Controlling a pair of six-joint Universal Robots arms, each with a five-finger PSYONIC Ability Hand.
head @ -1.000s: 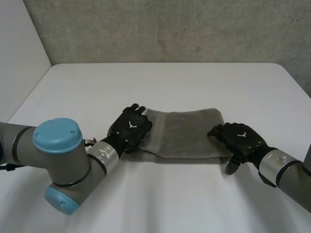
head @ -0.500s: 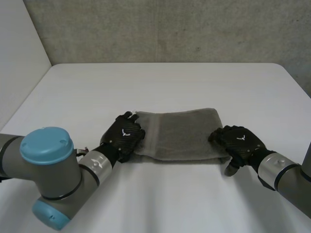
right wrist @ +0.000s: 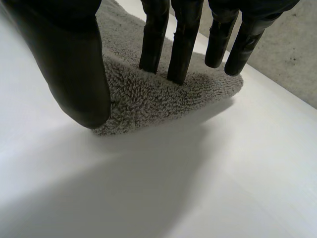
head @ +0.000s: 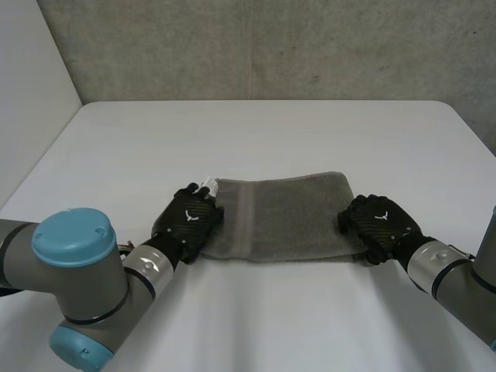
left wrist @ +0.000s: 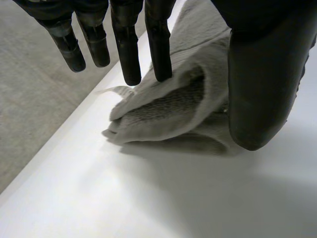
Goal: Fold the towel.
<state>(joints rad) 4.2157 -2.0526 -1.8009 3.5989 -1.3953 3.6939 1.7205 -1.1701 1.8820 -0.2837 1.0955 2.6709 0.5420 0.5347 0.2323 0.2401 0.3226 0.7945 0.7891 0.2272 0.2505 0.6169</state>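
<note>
A grey towel (head: 287, 217) lies folded into a long band in the middle of the white table (head: 256, 132). My left hand (head: 190, 221) rests at its left end. In the left wrist view the fingers (left wrist: 126, 49) are straight and spread above the doubled towel end (left wrist: 168, 109), and the thumb (left wrist: 257, 89) hangs free beside the cloth. My right hand (head: 380, 225) is at the towel's right end. In the right wrist view its thumb (right wrist: 69, 59) and two fingers (right wrist: 183, 44) squeeze the towel's corner (right wrist: 148, 104) into a raised ridge.
A small white label (head: 208, 184) sticks out at the towel's far left corner. The table's far edge meets a grey wall (head: 271, 46). My left arm (head: 77, 287) lies low across the near left of the table.
My left hand has slid back along the towel's left end and straightened its fingers. My right hand has stayed at the right corner and closed its fingers and thumb on it.
</note>
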